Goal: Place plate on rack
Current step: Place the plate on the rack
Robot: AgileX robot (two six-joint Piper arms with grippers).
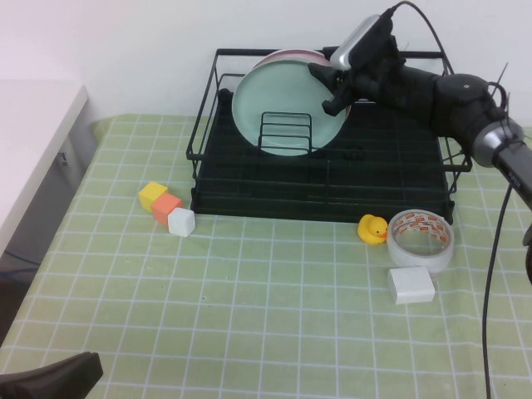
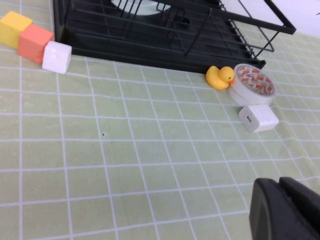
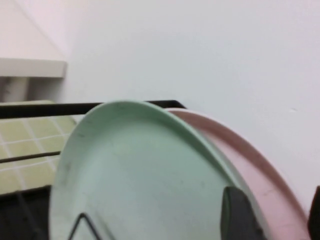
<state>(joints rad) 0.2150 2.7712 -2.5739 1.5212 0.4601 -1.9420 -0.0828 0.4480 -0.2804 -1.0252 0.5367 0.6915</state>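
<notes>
The plate point(image 1: 287, 104) stands upright in the rack point(image 1: 324, 179), leaning against a pink plate point(image 1: 287, 55) behind it. The right gripper point(image 1: 339, 93) sits at the plate's upper right rim, fingers apart around it. The left gripper point(image 2: 287, 210) is held high over the near-left counter point(image 1: 249, 316), fingers nearly together.

- The pink plate point(image 1: 291, 55) stood almost wholly hidden behind the plate point(image 1: 278, 104) in the rack point(image 1: 249, 187).
- The right gripper point(image 1: 339, 93) covered the plate's rim; its finger spacing was unclear.
- The left gripper point(image 2: 287, 210), well short of the rack, was cut off by the frame edge.
</notes>
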